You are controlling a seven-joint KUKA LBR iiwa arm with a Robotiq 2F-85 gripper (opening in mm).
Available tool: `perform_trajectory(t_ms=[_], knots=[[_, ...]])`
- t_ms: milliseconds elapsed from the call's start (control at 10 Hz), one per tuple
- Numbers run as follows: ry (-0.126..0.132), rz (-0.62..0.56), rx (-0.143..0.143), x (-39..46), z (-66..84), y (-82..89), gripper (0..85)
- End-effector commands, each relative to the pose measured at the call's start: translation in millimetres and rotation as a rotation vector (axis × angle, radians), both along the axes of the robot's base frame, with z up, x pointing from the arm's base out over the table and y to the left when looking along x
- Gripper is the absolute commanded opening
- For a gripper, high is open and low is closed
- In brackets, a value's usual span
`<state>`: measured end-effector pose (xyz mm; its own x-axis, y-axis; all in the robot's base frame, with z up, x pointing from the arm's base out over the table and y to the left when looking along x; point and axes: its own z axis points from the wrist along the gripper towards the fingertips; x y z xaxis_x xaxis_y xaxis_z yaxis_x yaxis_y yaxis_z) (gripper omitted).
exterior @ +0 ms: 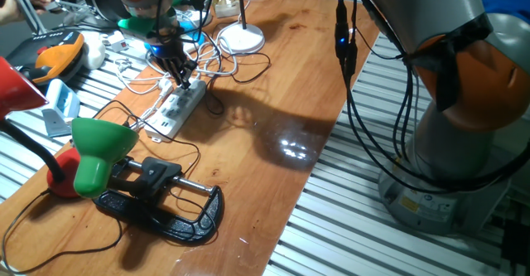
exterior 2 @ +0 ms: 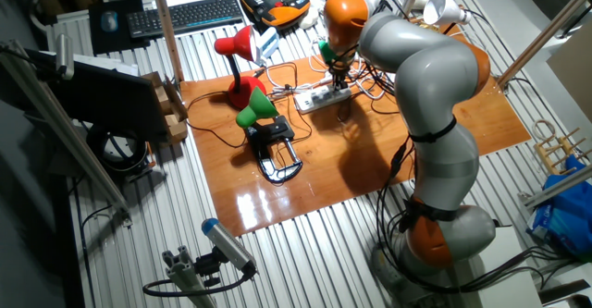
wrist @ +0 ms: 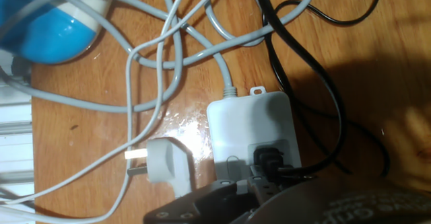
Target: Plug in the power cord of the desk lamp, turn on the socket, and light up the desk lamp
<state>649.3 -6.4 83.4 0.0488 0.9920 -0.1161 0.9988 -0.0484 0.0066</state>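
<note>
- White and loose, a spare plug (wrist: 161, 167) is lying on the wood just left of the socket (wrist: 252, 133); the hand should be steering clear of it and the grey cables.
- Black, the plug (wrist: 269, 158) of the power cord (wrist: 296, 69) is sitting at the strip's end outlet, seemingly seated, though shadow is hiding the prongs.
- Pressing straight down would be seating it without tipping the strip.
- Right over it the gripper (exterior: 178, 70) is standing; I cannot tell whether its fingers are closed on the plug.
- Further right, the desk lamp (exterior: 242, 37) is waiting beyond the strip.
</note>
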Motion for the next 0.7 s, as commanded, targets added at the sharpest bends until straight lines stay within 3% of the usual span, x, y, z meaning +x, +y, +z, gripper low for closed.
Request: perform_trajectory(t_ms=[0,600], knots=[[0.002,0.000,0.000,-0.1,-0.5,0.0,0.0],[0.009,0.008,-0.009,-0.1,-1.7,0.0,0.0]])
